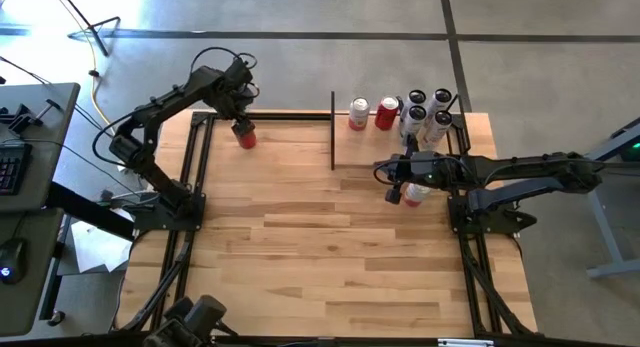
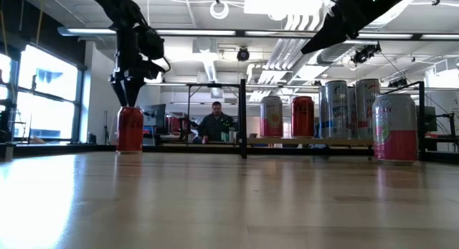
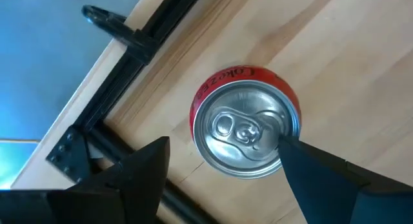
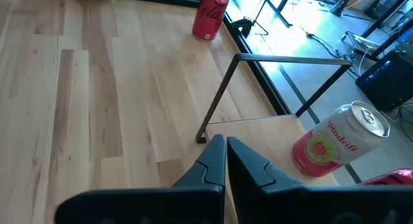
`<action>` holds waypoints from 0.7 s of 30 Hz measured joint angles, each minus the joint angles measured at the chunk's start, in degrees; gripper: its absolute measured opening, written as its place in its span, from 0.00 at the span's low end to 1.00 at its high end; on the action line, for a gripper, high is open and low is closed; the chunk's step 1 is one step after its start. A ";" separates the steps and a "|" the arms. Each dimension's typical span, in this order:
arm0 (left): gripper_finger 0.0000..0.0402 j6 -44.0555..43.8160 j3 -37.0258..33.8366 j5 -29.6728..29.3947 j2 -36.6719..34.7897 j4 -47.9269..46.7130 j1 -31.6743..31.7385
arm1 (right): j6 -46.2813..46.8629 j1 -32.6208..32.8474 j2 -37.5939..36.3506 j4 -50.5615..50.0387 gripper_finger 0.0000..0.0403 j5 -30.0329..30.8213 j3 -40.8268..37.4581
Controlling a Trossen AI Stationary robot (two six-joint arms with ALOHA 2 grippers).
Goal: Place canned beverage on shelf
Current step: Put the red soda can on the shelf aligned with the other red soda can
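Note:
A red can (image 1: 246,138) stands upright on the table at the far left; it also shows in the low view (image 2: 130,129). My left gripper (image 1: 243,122) hangs over it, pointing down and open, one finger on either side of the can's silver top (image 3: 245,130). The shelf (image 1: 400,152) lies at the far right, with its black upright plate (image 1: 333,132) at its left end. On it stand a pink-and-white can (image 4: 335,141), a red can (image 1: 387,114) and several white cans (image 1: 428,112). My right gripper (image 4: 226,156) is shut and empty, near the shelf's front edge.
Another pink-and-white can (image 1: 416,195) stands on the table under my right arm, in front of the shelf (image 2: 394,127). Black frame rails (image 1: 195,167) run along both sides of the table. A person (image 2: 215,125) sits in the room beyond the table.

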 joint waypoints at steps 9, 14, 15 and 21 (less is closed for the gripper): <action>0.71 1.90 -0.23 1.66 -0.63 -0.43 -0.01 | -0.90 -0.02 -0.01 0.55 0.00 0.01 0.03; 0.71 2.04 -0.28 1.93 -2.91 -0.57 -0.15 | 2.82 -0.04 -0.15 0.34 0.00 -3.14 1.95; 0.71 2.02 -0.28 2.46 -3.30 -0.55 -0.15 | 4.12 -0.04 -0.15 0.85 0.00 -5.91 2.14; 0.71 -0.34 -0.24 4.87 -4.91 -0.56 -0.19 | 9.72 1.67 1.60 11.37 0.00 -17.51 -2.53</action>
